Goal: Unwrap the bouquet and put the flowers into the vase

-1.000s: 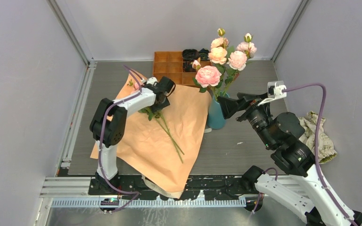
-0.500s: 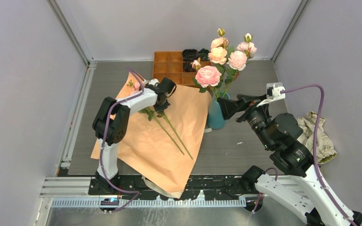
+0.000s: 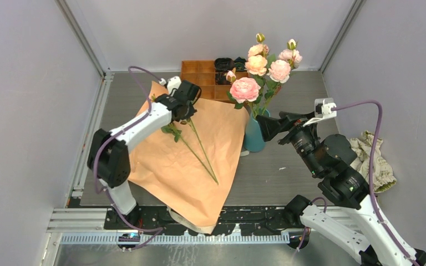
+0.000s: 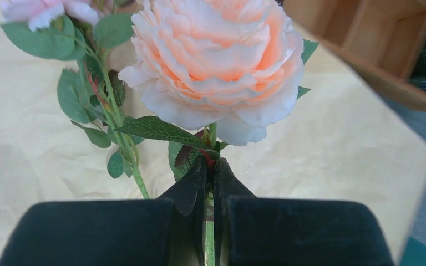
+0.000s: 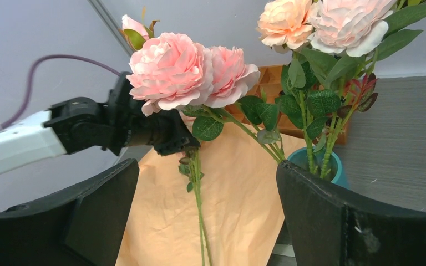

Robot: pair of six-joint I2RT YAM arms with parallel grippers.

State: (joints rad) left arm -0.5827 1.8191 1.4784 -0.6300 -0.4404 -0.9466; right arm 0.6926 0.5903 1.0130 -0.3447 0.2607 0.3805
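Both left fingers (image 4: 191, 191) clamp one flower (image 4: 216, 61) just beneath its bloom.

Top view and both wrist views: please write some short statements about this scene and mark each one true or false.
1. The left hand is shut on a rose stem. True.
2. The right hand grips the vase. False: it is open, holding nothing.
3. The vase is empty. False: several flowers stand in it.
4. The peach paper lies spread out on the table. True.
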